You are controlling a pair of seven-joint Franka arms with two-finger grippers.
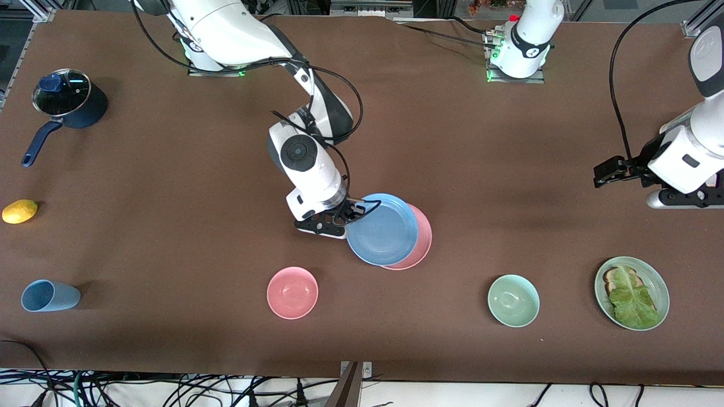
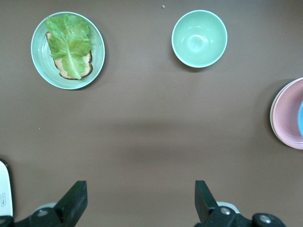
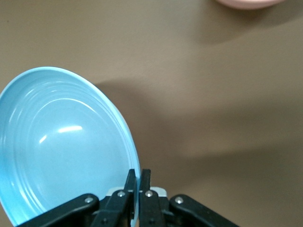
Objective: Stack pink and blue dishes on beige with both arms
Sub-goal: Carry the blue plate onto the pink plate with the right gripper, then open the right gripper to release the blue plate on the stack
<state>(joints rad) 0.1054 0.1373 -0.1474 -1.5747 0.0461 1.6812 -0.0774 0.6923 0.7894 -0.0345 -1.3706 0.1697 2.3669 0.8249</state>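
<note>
- Front view: the blue plate [image 1: 382, 229] is held at its rim by the right gripper [image 1: 352, 212], over the pink plate [image 1: 421, 240].
- Right wrist view: the jaws are clenched on the thin rim of the blue plate [image 3: 61, 146].
- Left wrist view: a beige rim [image 2: 271, 113] shows under the pink plate [image 2: 288, 113].
- The left gripper [image 1: 608, 172] moves with released jaws, over bare bench [image 1: 509, 141] at the left arm's end.
- No readable writing shows anywhere.

**What sits on the brown worktop**

The worktop [image 1: 169, 141] holds a lidded pot [image 1: 68, 99], lemon [image 1: 20, 211] and blue cup [image 1: 48, 295] along the right arm's end, a pink bowl [image 1: 292, 292] and green bowl [image 1: 513, 300] by the camera edge, and a lettuce plate [image 1: 632, 293] near the left arm's corner.
</note>
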